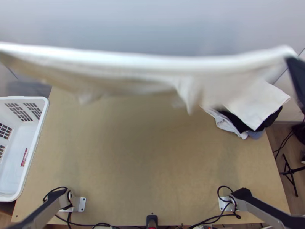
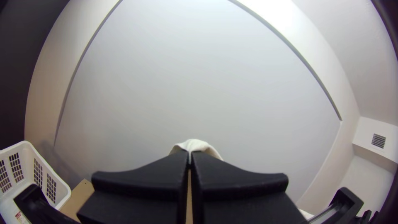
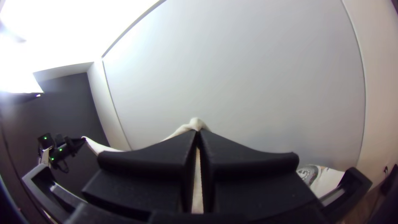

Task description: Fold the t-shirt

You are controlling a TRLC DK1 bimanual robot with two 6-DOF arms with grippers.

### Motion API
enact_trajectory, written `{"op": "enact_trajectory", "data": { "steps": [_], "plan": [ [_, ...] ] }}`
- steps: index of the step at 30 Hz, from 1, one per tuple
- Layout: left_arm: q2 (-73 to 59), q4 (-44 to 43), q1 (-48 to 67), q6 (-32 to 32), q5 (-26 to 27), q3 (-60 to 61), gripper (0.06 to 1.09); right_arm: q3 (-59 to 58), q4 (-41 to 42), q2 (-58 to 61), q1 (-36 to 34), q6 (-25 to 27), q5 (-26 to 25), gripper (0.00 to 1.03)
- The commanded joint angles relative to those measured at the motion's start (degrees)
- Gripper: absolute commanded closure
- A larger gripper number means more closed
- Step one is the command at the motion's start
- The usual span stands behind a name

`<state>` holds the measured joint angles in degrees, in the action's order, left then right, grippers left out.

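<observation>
Wht tee aloft over tbl, in L hand, R hand

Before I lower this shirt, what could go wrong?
The left end effector and right end effector each seem to pinch only a small bit of the t-shirt, so a hard pull might free it. In the top view its right part overlaps the pile of clothes; coming straight down could disturb that pile. Its lower edge hangs unevenly, so it may land creased.
</observation>
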<state>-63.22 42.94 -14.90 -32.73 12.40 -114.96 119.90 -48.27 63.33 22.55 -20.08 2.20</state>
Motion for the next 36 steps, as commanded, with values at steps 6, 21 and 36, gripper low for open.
{"op": "enact_trajectory", "data": {
  "steps": [6,21,36],
  "plan": [
    [13.1,1.4,0.0,-1.1,1.0,10.1,1.05,-4.7,-9.6,-12.4,1.4,-0.8,1.2,1.00],
    [12.4,-18.5,0.4,6.5,5.9,64.7,1.05,-62.3,26.4,-4.0,0.8,-2.4,5.1,1.00],
    [-25.8,-41.2,2.0,9.4,5.4,64.4,1.05,-65.3,45.8,28.5,-3.9,-4.9,7.0,1.00]
  ]
}}
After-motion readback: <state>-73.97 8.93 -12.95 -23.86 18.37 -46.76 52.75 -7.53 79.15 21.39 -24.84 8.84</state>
